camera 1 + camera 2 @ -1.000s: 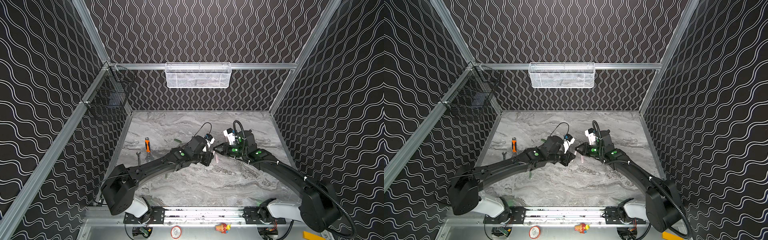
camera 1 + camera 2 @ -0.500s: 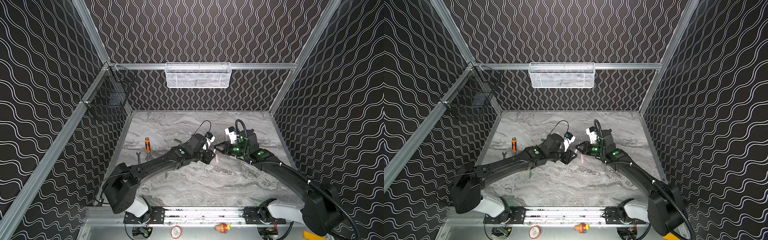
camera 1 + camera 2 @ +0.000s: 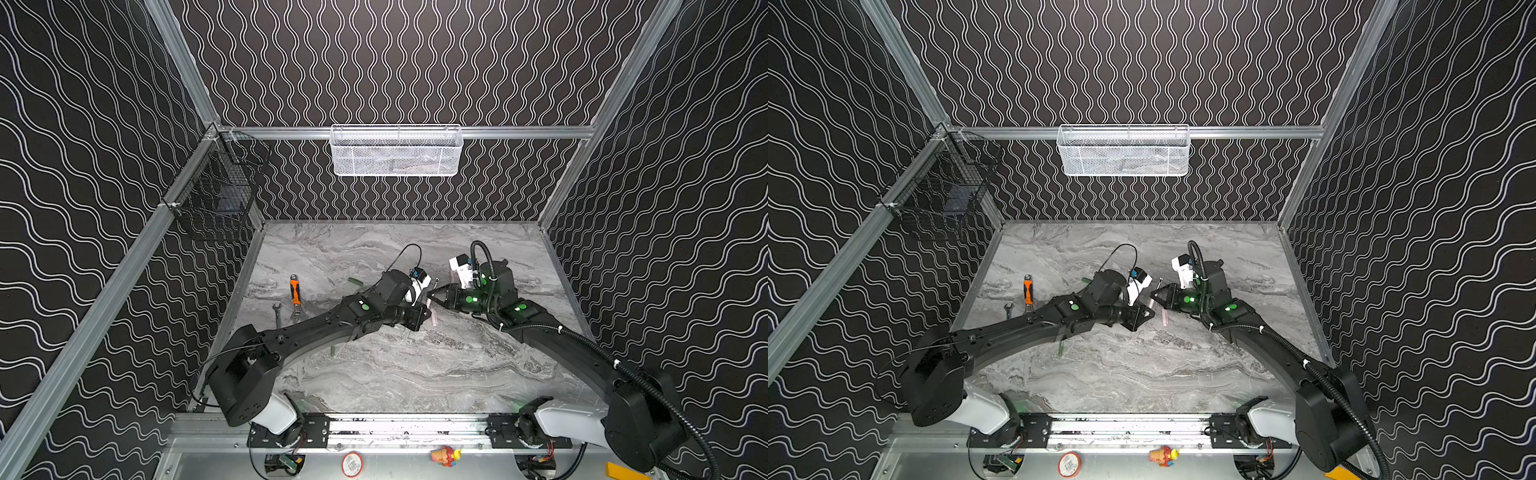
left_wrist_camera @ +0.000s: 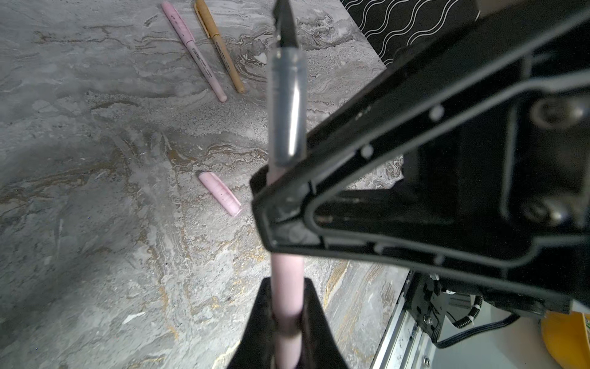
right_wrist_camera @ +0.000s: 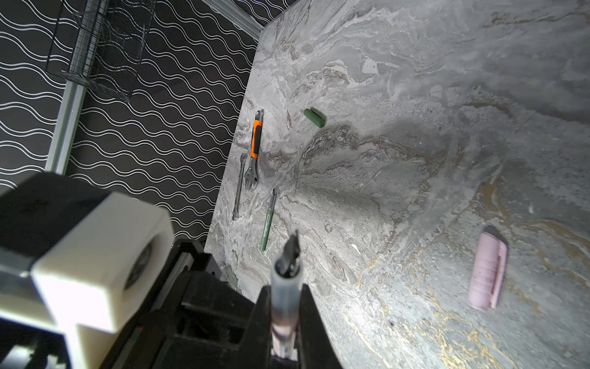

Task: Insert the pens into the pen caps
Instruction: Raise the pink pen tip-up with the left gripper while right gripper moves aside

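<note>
Left wrist shows three pens (image 4: 285, 287), one loose pink cap (image 4: 220, 193).

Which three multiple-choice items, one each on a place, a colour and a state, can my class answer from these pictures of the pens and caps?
1. Where is the loose pink cap?
A. On the marble table.
B. In the white mesh basket.
C. In a gripper.

2. What colour is the held pen, clamped by the left gripper and the right gripper?
A. Dark green.
B. Tan.
C. Pale pink.

3. How is the dark green pen?
A. Capped.
B. Uncapped, on the table.
C. Gripped.

Answers: 1 A, it lies flat on the marble; 2 C, its barrel is pale pink; 3 B, its tip is bare and the dark green cap lies apart.
</note>
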`<state>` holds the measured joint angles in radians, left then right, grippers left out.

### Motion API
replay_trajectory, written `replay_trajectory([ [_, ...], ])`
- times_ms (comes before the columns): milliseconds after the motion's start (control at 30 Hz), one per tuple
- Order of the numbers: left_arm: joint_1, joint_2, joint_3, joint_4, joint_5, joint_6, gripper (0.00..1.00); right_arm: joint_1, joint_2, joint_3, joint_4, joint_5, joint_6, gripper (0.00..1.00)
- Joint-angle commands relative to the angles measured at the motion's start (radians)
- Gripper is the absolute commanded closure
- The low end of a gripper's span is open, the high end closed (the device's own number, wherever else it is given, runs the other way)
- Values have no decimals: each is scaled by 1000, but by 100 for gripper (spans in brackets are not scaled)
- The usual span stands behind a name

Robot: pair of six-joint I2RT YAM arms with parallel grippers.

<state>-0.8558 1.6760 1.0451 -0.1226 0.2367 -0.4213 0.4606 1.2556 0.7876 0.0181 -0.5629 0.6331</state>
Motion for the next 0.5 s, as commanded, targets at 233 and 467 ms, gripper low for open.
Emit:
replay_trajectory([
  [233,9,-24,16,69,4,-22,99,0,-34,5,12,-28,8,76],
  [467,80,-92,40,47,-52,26,99,-1,-164,107,-156,117,-45,55],
])
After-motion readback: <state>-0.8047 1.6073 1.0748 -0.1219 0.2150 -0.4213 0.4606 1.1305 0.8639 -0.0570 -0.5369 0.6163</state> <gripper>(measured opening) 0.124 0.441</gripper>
